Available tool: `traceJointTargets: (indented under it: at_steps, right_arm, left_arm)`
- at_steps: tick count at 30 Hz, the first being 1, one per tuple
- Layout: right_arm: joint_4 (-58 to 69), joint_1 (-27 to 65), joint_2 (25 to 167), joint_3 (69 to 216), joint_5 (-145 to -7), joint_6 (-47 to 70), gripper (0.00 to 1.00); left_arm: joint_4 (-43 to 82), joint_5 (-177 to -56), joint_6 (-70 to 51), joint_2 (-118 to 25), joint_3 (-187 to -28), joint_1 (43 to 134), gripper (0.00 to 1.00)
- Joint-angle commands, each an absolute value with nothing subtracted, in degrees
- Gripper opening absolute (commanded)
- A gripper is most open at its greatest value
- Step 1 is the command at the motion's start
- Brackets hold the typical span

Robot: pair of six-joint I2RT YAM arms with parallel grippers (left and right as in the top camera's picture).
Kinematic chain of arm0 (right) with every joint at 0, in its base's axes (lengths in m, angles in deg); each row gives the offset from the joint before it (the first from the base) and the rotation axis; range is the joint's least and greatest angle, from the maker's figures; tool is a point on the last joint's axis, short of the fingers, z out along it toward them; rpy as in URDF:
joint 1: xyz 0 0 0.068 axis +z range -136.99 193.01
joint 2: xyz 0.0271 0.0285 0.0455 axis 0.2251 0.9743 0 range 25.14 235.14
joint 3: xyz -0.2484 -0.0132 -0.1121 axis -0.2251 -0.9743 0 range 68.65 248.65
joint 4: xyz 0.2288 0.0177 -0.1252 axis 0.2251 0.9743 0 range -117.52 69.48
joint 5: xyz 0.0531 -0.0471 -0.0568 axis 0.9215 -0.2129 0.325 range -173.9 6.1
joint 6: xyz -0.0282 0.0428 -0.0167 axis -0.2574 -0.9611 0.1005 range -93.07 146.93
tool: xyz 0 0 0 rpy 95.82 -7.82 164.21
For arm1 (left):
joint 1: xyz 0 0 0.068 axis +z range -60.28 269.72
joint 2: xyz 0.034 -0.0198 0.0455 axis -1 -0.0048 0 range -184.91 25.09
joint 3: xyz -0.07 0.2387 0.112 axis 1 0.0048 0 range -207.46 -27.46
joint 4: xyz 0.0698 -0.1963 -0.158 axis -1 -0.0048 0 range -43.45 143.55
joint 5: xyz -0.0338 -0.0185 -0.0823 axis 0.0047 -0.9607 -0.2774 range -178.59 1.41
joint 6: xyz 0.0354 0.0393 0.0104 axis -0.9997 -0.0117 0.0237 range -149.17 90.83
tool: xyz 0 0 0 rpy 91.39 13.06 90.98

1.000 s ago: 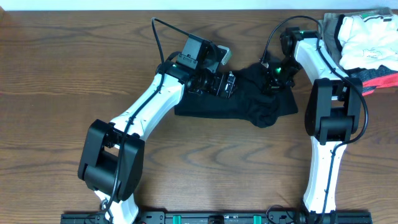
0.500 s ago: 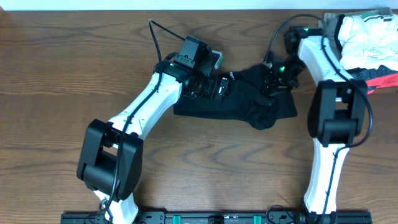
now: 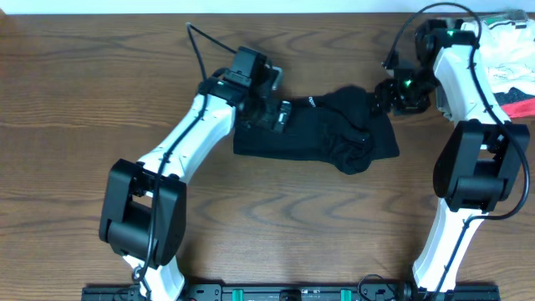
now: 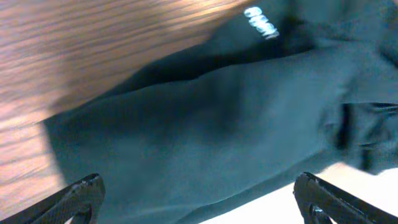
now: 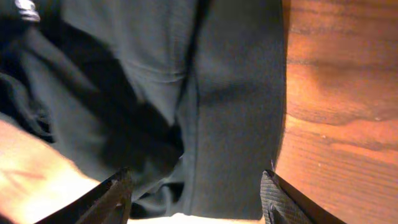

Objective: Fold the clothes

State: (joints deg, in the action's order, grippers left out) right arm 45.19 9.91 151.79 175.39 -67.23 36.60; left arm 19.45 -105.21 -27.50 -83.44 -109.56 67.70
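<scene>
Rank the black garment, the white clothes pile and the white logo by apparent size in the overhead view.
1. black garment
2. white clothes pile, cropped by the frame edge, so its full size is unsure
3. white logo, clearly smallest

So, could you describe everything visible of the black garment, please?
The black garment looks like soft knit, with small white lettering near its far edge. It lies on the wooden table, a rough rectangle bunched into a lump at its near right corner. The open left hand hovers over its far left corner, the open right hand over its far right.
</scene>
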Motion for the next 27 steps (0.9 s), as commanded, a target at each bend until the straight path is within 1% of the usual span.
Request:
traceJointTargets:
  at_steps: [1,6,10,11,13,16,18,19,21,23,25,26,27]
  right_arm:
    - [43.4,9.9,152.6,172.0,-68.7,36.8,0.65]
    - [37.4,9.5,152.6,165.8,-68.9,36.8,0.65]
    - [32.8,9.2,152.6,161.7,-72.8,34.6,0.64]
    - [32.0,9.2,152.6,161.0,-74.1,34.0,0.63]
    - [30.0,9.2,152.6,159.7,-76.1,32.9,0.61]
    - [26.7,9.2,152.6,157.6,-77.6,31.4,0.59]
    - [24.4,9.2,152.6,156.1,-78.1,30.3,0.55]
    - [23.6,9.2,152.6,155.5,-78.1,30.1,0.51]
    - [22.4,9.2,152.6,154.6,-78.1,29.5,0.40]
    - [21.9,9.2,152.6,154.5,-78.1,29.1,0.20]
    - [22.0,9.2,152.5,154.9,-78.1,29.1,0.07]
    - [22.5,9.1,152.5,155.6,-78.1,29.1,0.01]
    - [23.2,9.1,152.4,156.3,-78.1,29.1,0.01]
  left_arm:
    - [18.2,-102.2,-28.1,-83.3,-110.1,70.6,0.98]
    - [16.5,-102.2,-29.6,-83.3,-110.1,73.7,0.98]
    - [14.7,-102.1,-32.2,-83.4,-110.1,74.6,0.99]
    - [14.6,-101.8,-32.5,-83.5,-110.1,74.6,0.98]
    - [14.5,-101.1,-32.6,-84.0,-110.0,74.5,0.91]
    - [14.5,-100.9,-33.3,-85.5,-110.0,74.5,0.76]
    - [14.5,-100.9,-33.5,-87.0,-110.0,74.5,0.72]
    - [14.4,-100.9,-33.4,-87.6,-110.0,74.5,0.72]
    - [13.9,-100.9,-33.4,-88.9,-110.0,74.5,0.72]
    - [13.3,-100.9,-33.4,-90.3,-110.0,74.5,0.71]
    - [13.2,-100.9,-33.4,-90.9,-110.0,74.6,0.68]
    - [13.3,-100.9,-33.4,-91.0,-110.0,74.5,0.65]
    - [13.3,-100.9,-33.4,-91.0,-110.0,74.5,0.63]
